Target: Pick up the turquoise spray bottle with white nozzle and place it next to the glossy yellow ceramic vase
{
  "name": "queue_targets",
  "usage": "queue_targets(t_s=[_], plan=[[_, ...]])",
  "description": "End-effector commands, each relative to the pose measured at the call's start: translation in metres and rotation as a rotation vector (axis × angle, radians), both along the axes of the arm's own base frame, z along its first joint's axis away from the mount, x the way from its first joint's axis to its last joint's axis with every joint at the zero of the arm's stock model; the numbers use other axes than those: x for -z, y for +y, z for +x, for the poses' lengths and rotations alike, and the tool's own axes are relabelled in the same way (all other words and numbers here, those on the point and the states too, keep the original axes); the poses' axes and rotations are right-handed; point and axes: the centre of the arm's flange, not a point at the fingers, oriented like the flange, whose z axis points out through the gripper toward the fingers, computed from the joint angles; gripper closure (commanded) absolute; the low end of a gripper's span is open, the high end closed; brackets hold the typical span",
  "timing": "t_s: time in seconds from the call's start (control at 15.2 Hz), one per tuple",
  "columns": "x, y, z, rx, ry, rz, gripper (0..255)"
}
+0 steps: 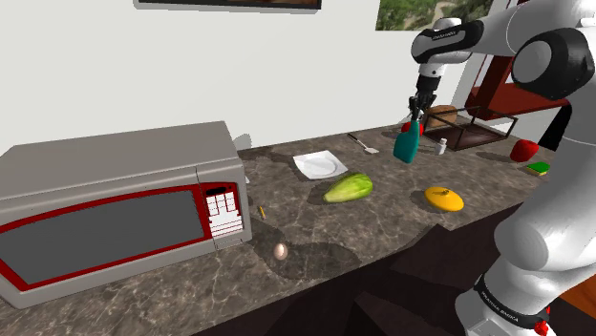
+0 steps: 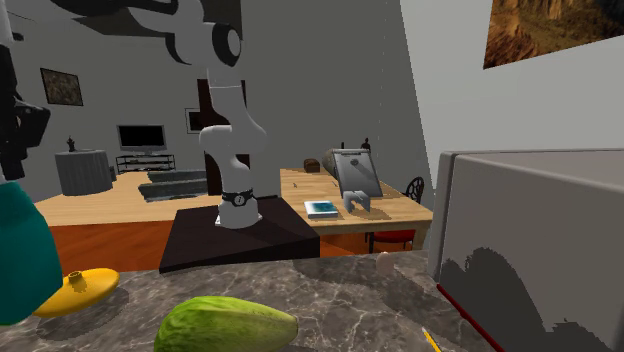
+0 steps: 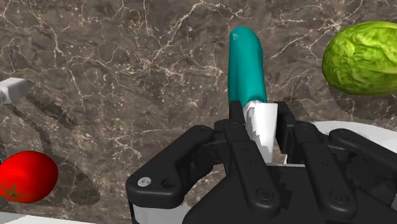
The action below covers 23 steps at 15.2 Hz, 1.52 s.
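Claw (image 3: pixel 261 121): is clamping its fingers tight on the white nozzle (image 3: pixel 262 137).
Turquoise spray bottle (image 3: pixel 246 63): is hanging from the claw over the counter (image 1: pixel 382 229), beyond the yellow vase (image 1: pixel 444 199), apart from it.

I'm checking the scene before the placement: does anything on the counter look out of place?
A bare egg lies loose on the dark counter near its front edge by the microwave; unsupported, it might roll. The spray bottle hangs clasped in the jaws.
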Motion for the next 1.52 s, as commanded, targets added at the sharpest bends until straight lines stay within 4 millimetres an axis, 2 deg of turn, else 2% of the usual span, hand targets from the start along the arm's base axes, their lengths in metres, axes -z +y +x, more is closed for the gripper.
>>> queue_targets(t_s=[0.0, 0.13, 1.45], plan=[[-0.001, -0.025, -0.005, -0.002, -0.001, 0.0, 255], [-0.001, -0.056, -0.009, -0.002, -0.001, 0.0, 255], [0.105, -0.056, -0.009, -0.002, -0.001, 0.0, 255]])
